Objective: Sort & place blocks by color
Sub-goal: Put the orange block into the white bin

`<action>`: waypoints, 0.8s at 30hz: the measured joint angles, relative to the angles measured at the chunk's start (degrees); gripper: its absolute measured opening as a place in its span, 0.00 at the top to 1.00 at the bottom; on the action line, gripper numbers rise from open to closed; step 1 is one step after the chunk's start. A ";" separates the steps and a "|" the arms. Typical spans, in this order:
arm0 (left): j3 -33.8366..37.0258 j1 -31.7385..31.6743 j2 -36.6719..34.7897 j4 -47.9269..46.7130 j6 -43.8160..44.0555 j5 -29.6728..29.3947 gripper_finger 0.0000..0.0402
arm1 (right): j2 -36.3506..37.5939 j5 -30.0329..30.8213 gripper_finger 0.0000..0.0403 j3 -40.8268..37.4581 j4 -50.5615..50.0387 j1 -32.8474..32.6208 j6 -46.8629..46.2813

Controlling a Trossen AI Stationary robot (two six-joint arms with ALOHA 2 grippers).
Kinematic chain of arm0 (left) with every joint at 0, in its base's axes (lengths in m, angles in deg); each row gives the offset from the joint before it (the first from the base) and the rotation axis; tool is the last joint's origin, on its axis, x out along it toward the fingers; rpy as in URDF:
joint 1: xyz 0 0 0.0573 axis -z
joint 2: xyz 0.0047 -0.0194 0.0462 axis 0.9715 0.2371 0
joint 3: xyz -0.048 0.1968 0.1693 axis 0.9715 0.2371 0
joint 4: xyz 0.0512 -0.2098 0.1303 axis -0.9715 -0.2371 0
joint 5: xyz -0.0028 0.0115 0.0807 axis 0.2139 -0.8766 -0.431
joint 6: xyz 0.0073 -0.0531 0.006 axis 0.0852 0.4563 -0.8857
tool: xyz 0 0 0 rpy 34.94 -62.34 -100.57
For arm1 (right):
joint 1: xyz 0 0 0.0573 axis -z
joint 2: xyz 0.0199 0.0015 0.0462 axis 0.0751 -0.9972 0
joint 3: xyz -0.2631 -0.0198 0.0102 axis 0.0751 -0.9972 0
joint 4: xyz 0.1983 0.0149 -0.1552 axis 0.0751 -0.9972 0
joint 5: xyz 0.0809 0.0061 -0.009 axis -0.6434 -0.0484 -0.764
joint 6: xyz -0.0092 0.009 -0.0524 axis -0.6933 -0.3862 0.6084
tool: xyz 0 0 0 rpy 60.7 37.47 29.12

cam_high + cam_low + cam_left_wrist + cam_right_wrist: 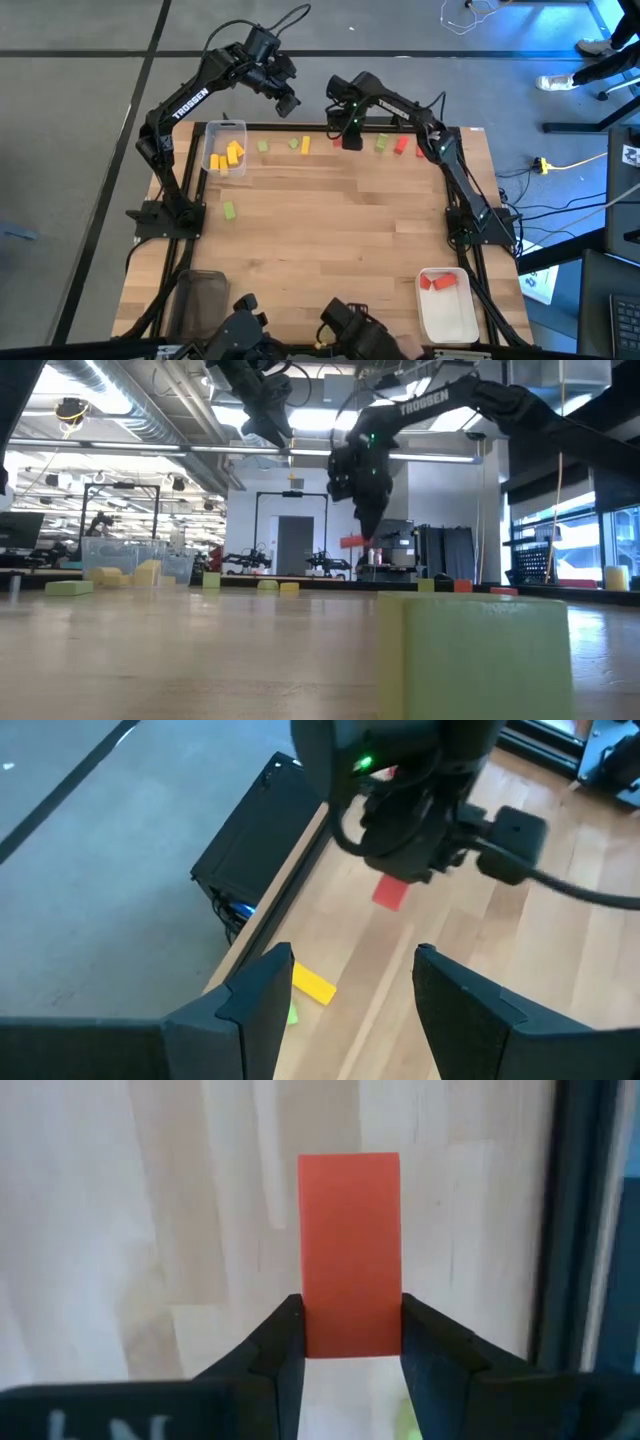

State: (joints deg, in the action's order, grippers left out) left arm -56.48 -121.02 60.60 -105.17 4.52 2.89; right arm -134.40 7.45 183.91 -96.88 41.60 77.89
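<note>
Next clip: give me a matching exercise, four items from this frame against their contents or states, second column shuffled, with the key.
Column one:
1. clear tray
2. white tray
3. right gripper
4. left gripper

Column two:
A. shut on a red block, lifted above the table's far edge
B. holds yellow blocks
C. open and empty, raised past the far edge
D. holds red blocks

Pairs: 1-B, 2-D, 3-A, 4-C
</note>
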 joint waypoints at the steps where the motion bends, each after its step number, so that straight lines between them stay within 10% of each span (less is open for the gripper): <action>1: 0.00 0.00 0.00 -0.01 -0.52 0.00 0.52 | 1.09 0.22 0.68 -0.76 0.33 -0.26 -0.89; 16: 0.00 0.01 0.01 -0.28 -6.36 0.18 0.52 | 16.66 12.34 0.68 -1.91 -4.69 -6.36 -17.92; 24: 0.00 0.02 0.02 -0.28 -11.30 5.64 0.52 | 33.08 11.17 0.68 -15.22 -4.64 -11.76 -32.61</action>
State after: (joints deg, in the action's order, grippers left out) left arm -56.48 -120.99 60.62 -105.46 -6.78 8.53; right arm -101.32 18.61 168.69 -101.52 29.84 45.28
